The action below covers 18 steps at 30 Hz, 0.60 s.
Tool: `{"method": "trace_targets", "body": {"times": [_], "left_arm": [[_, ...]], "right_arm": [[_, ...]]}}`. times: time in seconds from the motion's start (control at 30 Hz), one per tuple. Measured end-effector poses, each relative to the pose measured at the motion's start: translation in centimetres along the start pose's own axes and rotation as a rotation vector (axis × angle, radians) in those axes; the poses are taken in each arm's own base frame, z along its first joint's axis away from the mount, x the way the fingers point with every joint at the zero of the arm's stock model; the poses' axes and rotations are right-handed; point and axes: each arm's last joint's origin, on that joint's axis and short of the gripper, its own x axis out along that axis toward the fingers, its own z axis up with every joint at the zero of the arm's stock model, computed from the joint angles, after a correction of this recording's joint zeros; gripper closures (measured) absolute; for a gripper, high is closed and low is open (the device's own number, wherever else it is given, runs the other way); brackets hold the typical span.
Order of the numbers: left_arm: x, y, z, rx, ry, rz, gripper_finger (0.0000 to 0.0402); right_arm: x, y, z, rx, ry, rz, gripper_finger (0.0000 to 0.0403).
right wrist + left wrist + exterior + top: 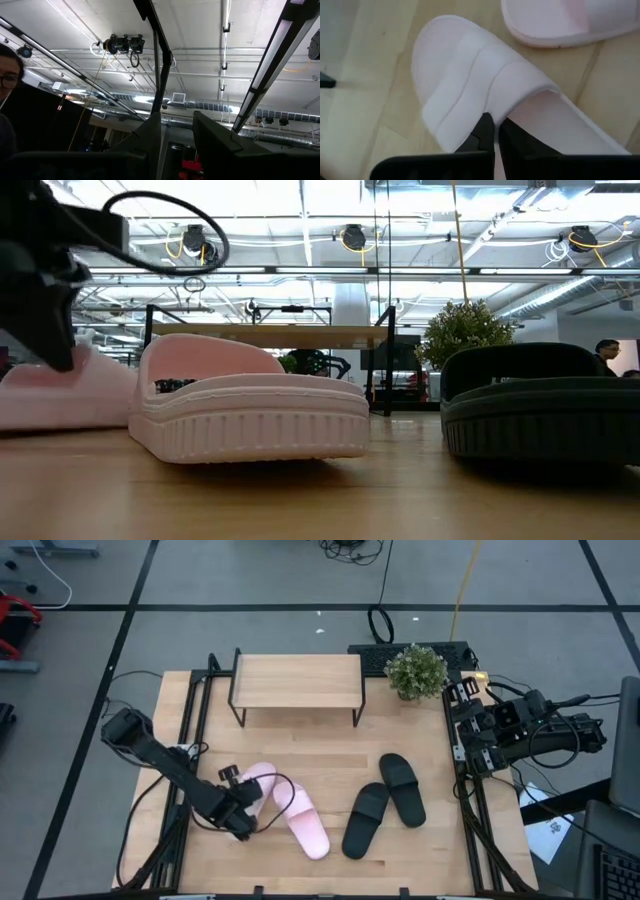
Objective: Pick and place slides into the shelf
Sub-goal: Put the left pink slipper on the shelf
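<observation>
Two pale pink slides lie near the table's near-left. One point(265, 780) point(470, 75) is under my left gripper point(248, 808) point(495, 131), which is shut on its strap. The other pink slide point(308, 823) point(250, 410) lies sole down beside it. Two black slides point(402, 788) point(365, 820) lie sole down to the right. The shelf point(297, 680) stands by its black legs at the far side. My right gripper point(177, 140) is open at the table's right edge, and its camera faces the ceiling. My left gripper pinches the wide strap of the pink slide at its open edge point(520, 102). One finger point(485, 127) lies on the strap's outside and the other point(512, 137) sits in the foot opening. The fingers slant down from the table's left. The slide's sole point(60, 420) rests on the table.
A potted plant point(416, 670) stands right of the shelf. A keyboard point(375, 658) lies behind it at the far edge. Black frame rails point(195, 710) point(462, 770) run along the table's left and right sides. Bare wood point(300, 745) lies between the shelf and the slides. A person point(7, 75) is in the right wrist view.
</observation>
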Motion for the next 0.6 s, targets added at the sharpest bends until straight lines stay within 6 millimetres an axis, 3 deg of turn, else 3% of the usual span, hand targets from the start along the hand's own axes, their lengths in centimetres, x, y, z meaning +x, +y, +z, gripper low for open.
{"method": "trace_targets", "body": {"times": [0.17, 0.33, 0.47, 0.6], "left_arm": [[-3.1, 2.2, 0.4, -0.07, 0.02, 0.075, 0.04], [-8.0, 4.3, 2.0, -0.091, -0.051, 0.166, 0.0401], [-12.1, 5.6, 4.6, -0.132, -0.248, 0.169, 0.0401], [-14.5, 7.5, 7.6, -0.149, -0.416, 0.227, 0.0401]], "right_arm": [[0.0, 0.0, 0.0, 0.009, 0.0, 0.0, 0.0298], [0.0, 0.0, 0.0, 0.015, 0.001, 0.0, 0.0298], [0.0, 0.0, 0.0, 0.011, 0.001, 0.0, 0.0298], [0.0, 0.0, 0.0, 0.008, 0.0, 0.0, 0.0298]]}}
